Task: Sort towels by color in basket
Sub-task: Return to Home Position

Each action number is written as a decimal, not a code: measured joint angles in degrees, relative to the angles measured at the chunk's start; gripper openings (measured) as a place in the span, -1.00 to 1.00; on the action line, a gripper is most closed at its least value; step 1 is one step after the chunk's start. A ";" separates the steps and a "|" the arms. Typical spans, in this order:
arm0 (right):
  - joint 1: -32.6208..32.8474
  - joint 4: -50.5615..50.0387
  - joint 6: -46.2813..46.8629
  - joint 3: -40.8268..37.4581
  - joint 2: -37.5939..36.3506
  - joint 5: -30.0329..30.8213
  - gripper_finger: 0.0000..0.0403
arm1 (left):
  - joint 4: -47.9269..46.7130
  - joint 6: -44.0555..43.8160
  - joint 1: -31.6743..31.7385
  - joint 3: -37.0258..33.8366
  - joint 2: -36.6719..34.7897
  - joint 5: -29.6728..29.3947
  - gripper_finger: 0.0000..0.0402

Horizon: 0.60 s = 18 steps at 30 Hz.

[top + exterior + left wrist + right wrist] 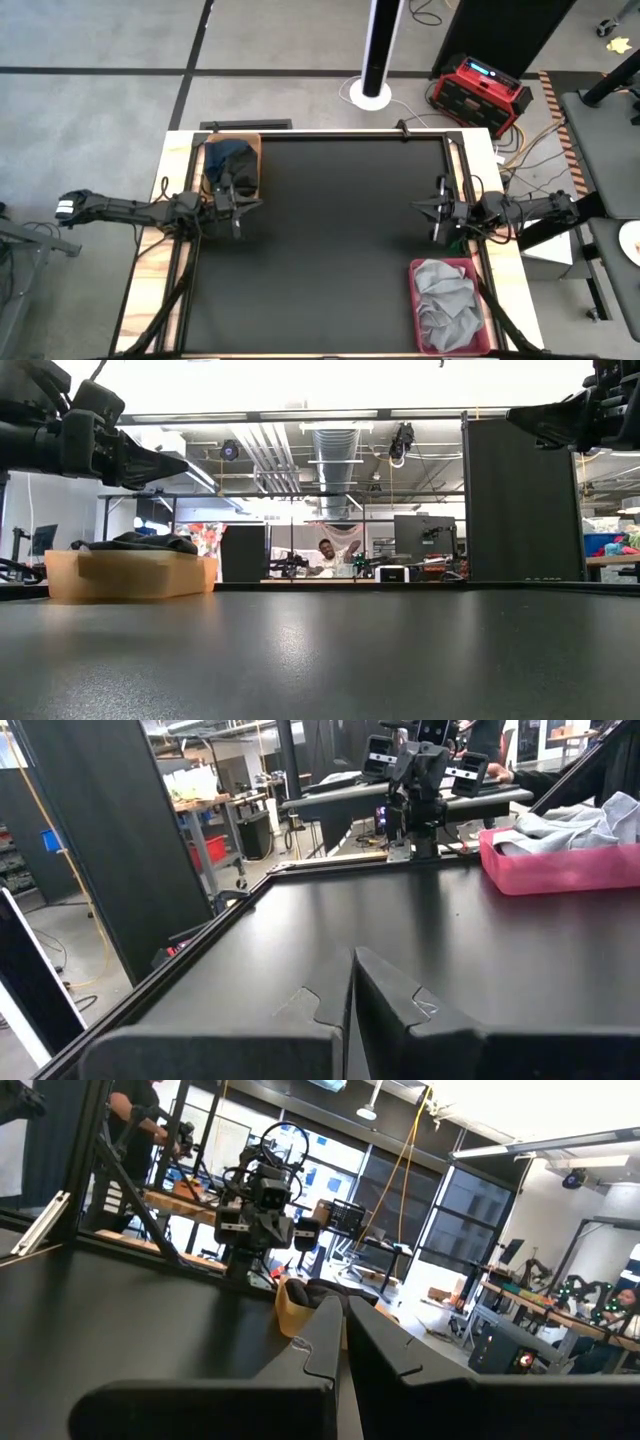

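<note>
The black, matte rectangular worktop (320,250), framed by a pale wooden border and thin dark rails, fills most of the high view and shows a faint sheen in the low view. Around it lies a grey concrete floor (90,90) crossed by dark lines. Behind the far edge is an open workshop with ceiling ducts and benches, where a person (327,554) sits far back. At the near right corner a pink rectangular plastic bin (470,262) holds crumpled grey towels (445,300), soft and creased. At the far left corner a tan-orange rectangular bin (257,160) holds dark navy and black towels (228,158), heaped just above its rim. The left gripper (244,205) hangs just beside that bin's near end, its fingers closed together on nothing. The right gripper (421,207) hangs near the right edge, beyond the pink bin, likewise closed and empty. Between the two grippers runs a broad stretch of bare black surface.
</note>
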 joint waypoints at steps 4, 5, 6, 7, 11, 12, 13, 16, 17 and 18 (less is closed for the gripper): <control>0.00 0.01 0.00 0.00 0.00 0.00 -0.94 | 0.00 0.00 0.00 0.00 0.40 0.00 -1.00; -0.02 -0.02 0.00 0.00 0.00 0.00 -0.94 | 0.01 0.00 0.00 0.00 0.49 0.00 -1.00; 0.00 0.00 0.00 0.00 0.00 0.00 -0.94 | 0.01 0.00 0.01 0.00 0.57 0.00 -1.00; 0.00 -0.01 0.00 0.00 0.00 0.00 -0.94 | 0.01 0.00 0.00 0.00 0.69 -0.01 -1.00; 0.00 -0.01 0.00 0.00 0.00 0.00 -0.94 | 0.01 0.00 0.00 0.00 1.07 0.00 -1.00; 0.01 0.01 0.00 0.00 0.00 0.00 -0.94 | 0.01 0.00 0.01 0.00 1.16 0.00 -1.00; 0.01 0.00 0.00 0.00 0.00 0.00 -0.94 | 0.01 0.00 0.00 0.00 1.25 0.00 -1.00; 0.01 -0.02 0.00 0.00 0.00 0.00 -0.94 | 0.00 0.00 0.00 0.00 1.56 0.00 -1.00; 0.01 -0.02 0.00 0.00 0.00 0.00 -0.94 | 0.01 0.00 0.00 0.00 1.66 0.00 -1.00; 0.01 -0.01 0.00 0.00 0.00 0.00 -0.94 | 0.01 0.00 0.00 0.00 1.78 0.00 -1.00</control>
